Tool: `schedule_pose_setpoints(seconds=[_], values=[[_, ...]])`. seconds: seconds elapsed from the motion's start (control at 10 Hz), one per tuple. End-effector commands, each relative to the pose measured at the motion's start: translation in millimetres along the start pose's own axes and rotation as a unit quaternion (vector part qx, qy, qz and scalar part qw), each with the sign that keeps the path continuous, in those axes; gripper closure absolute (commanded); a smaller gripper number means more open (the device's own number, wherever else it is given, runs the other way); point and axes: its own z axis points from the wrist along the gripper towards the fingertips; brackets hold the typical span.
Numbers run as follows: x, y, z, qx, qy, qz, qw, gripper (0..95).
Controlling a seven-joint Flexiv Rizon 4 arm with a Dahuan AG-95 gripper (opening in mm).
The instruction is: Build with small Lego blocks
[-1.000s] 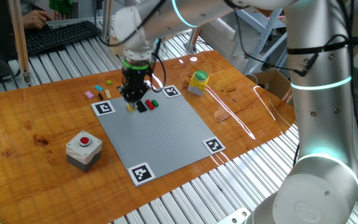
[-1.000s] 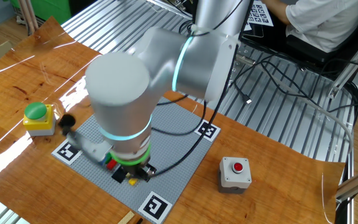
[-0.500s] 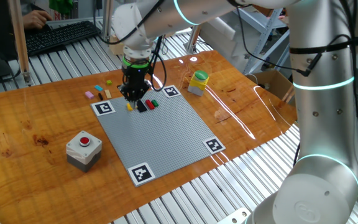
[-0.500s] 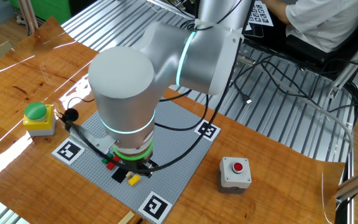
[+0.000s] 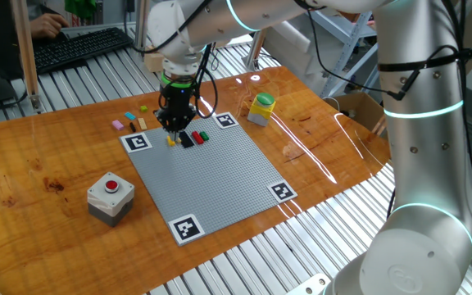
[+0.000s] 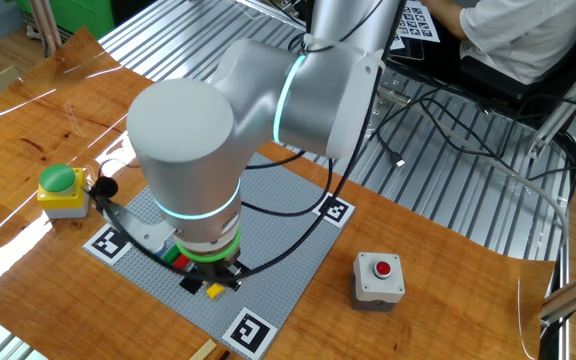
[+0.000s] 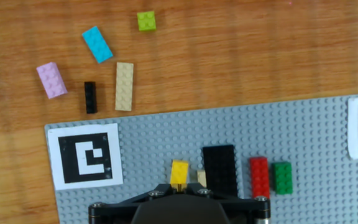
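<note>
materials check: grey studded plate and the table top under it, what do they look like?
Grey baseplate: looks like moulded plastic, matte, regular stud grid all over. Table top: wood or wood-look laminate, can't tell which; orange-brown grain, glossy, showing bright reflections in the fixed views.

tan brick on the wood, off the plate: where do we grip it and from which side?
Come straight down on the tan brick and pinch its two long sides near mid-length. It lies flat, studs up, long axis running away from the baseplate. The black brick sits close beside one long side, so finger room there looks tight.
</note>
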Motion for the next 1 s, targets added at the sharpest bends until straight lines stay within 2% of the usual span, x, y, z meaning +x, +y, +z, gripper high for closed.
schedule_pose_setpoints(seconds=[0.1, 0.3, 1.0], values=[[-4.6, 1.4, 0.8, 0.001, -0.006, 0.013, 0.9999, 76.0], [-6.7, 1.8, 4.8, 0.003, -0.014, 0.017, 0.9998, 76.0], [-8.1, 1.9, 12.5, 0.0, -0.02, 0.019, 0.9996, 76.0]])
